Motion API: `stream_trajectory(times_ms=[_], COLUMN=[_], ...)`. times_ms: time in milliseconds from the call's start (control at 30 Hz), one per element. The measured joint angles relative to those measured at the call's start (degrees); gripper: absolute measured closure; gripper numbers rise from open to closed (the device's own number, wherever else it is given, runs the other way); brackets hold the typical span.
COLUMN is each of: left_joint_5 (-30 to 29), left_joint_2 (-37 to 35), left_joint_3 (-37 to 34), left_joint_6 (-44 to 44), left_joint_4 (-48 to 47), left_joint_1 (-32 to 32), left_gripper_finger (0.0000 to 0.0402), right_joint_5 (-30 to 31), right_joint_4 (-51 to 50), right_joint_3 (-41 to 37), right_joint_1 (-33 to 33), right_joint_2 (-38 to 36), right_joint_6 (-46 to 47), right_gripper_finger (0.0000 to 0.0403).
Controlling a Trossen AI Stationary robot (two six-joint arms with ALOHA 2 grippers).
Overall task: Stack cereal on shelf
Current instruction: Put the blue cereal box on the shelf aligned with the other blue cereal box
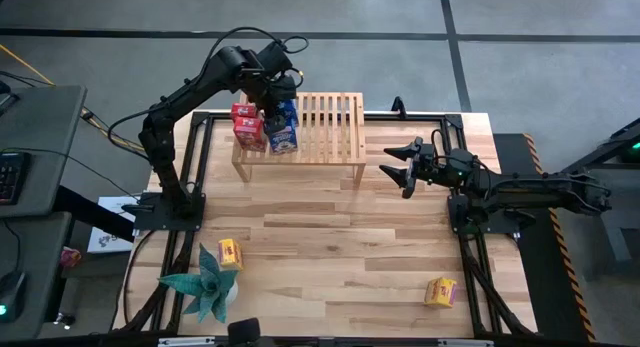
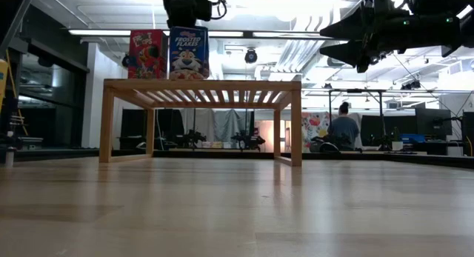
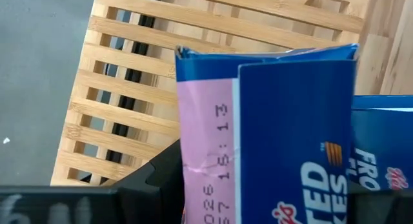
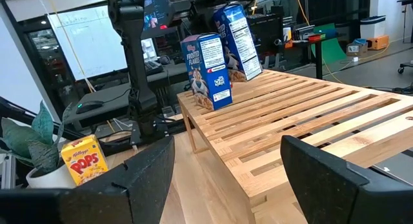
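- Nearest you on the plank table (image 1: 330,237), two yellow cereal boxes lie well apart: one (image 1: 231,252) just beside the teal spiky plant (image 1: 205,284) at the left front, the other (image 1: 441,291) at the right front. Through the right wrist view you can read "Pops" on the one by the plant (image 4: 80,161).
- Midway back on your right, the right gripper (image 1: 398,167) hovers just off the shelf's right end with its fingers spread wide and nothing between them. No box is near it.
- Further back stands the shelf (image 1: 330,127), a low light-wood rack with a slatted top on short legs; most of its slats are bare.
- On the shelf's left end you see red boxes (image 1: 247,127) and, touching them on their right, blue cereal boxes (image 1: 282,127) printed "Frosted Flakes". From table height only a single red box (image 2: 147,54) and a blue box (image 2: 188,53) show, both upright on the top.
- Right over the blue boxes, the left gripper (image 1: 278,95) reaches down from above. Its wrist view shows the blue box (image 3: 290,140) filling the space between its dark fingers (image 3: 155,179), with a pink side panel carrying a printed date code. The fingers are pressing on the box.
- Beyond the table, a person (image 2: 344,129) sits facing away in the room.
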Motion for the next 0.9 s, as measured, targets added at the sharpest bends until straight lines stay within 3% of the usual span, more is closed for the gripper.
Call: stream_trajectory(times_ms=[633, 900], left_joint_5=[-2.9, -3.5], left_joint_2=[3.9, 3.9], left_joint_3=[0.1, 0.1], left_joint_6=[1.3, -0.3], left_joint_4=[-1.3, -0.6], left_joint_1=[0.2, 0.2], left_gripper_finger=[0.0239, 0.0212], right_joint_5=[1.7, 2.0], right_joint_4=[0.0, 0.0], right_joint_3=[0.0, 0.0], right_joint_1=[0.0, 0.0], right_joint_2=[0.0, 0.0], right_joint_6=[-1.3, -1.3], right_gripper_finger=[0.0128, 0.0128])
